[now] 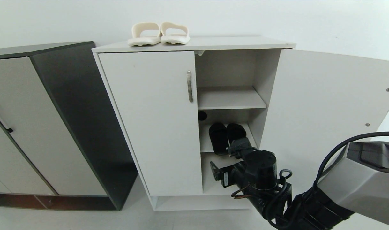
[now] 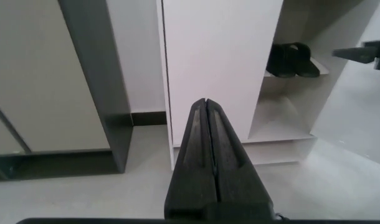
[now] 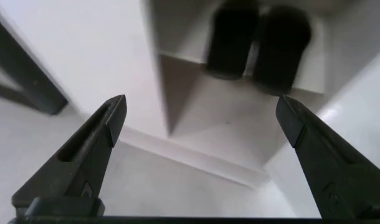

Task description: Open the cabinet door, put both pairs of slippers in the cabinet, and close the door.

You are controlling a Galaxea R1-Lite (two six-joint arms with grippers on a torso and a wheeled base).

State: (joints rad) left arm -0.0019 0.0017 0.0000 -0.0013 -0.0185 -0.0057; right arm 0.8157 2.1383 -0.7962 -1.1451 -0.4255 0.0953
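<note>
Currently black slippers point(image 1: 227, 137) on cabinet shelf point(image 1: 205, 141), right gripper point(image 3: 201, 107) spread nearby.

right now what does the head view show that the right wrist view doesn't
Head view alone: the cream slippers on top of the white cabinet, its shut left door with the handle, the right door swung open, and the dark cabinet beside it. Right wrist view alone: a close look at the right gripper with its fingers spread wide. Both: the black slippers side by side on a shelf inside, and the compartment beneath them.
</note>
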